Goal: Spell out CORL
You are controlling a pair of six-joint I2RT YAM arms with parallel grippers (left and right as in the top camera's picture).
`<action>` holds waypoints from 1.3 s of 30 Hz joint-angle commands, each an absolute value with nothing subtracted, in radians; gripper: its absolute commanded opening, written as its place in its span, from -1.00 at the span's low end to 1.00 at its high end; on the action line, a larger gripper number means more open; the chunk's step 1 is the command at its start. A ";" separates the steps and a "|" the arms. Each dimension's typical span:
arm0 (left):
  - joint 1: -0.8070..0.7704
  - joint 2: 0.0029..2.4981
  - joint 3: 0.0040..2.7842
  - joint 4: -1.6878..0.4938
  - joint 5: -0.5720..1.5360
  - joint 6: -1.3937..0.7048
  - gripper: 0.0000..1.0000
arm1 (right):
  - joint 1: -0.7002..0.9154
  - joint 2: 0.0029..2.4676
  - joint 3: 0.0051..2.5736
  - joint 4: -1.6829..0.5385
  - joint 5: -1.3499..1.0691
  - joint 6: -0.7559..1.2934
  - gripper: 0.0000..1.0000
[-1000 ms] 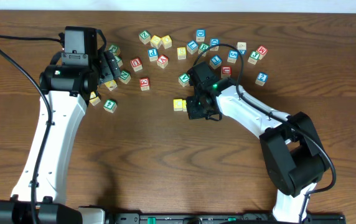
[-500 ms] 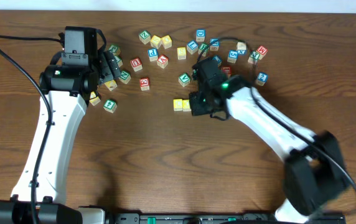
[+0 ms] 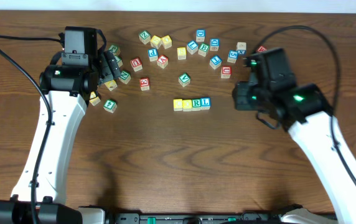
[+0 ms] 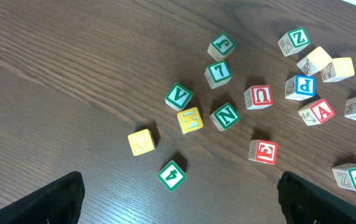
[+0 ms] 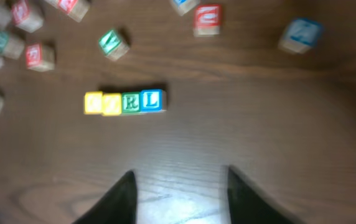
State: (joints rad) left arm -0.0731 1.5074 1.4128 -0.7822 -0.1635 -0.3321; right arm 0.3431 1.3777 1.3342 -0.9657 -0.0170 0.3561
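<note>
Four CORL cubes are noted touching in one row at mid-worktop, apart from the scattered cubes. Right fingers are parted and empty, well clear of the row. Left fingers are spread wide, gripping nothing. Cubes are judged light, rigid, smooth-faced wood. Any correction is best gripped squarely across two opposite side faces, so neighbours are not disturbed.

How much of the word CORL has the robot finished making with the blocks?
It looks fully done. Four blocks sit side by side in a row: two yellow blocks, then the green R, then the blue L. Nothing is in hand: the right hand hangs open, away from the row, and the left hand is open over the loose blocks. Left to check: the yellow letters are too blurry to read.
</note>
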 commanded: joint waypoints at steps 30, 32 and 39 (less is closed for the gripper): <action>-0.070 1.504 1.418 -0.785 -0.169 -0.322 0.95 | 0.282 1.157 1.350 -1.184 0.181 0.350 0.99; -0.070 1.504 1.418 -0.785 -0.169 -0.322 0.95 | 0.282 1.158 1.350 -1.177 0.189 0.349 0.98; -0.070 1.504 1.418 -0.785 -0.169 -0.322 0.96 | 0.275 1.156 1.348 -1.097 0.193 0.249 0.98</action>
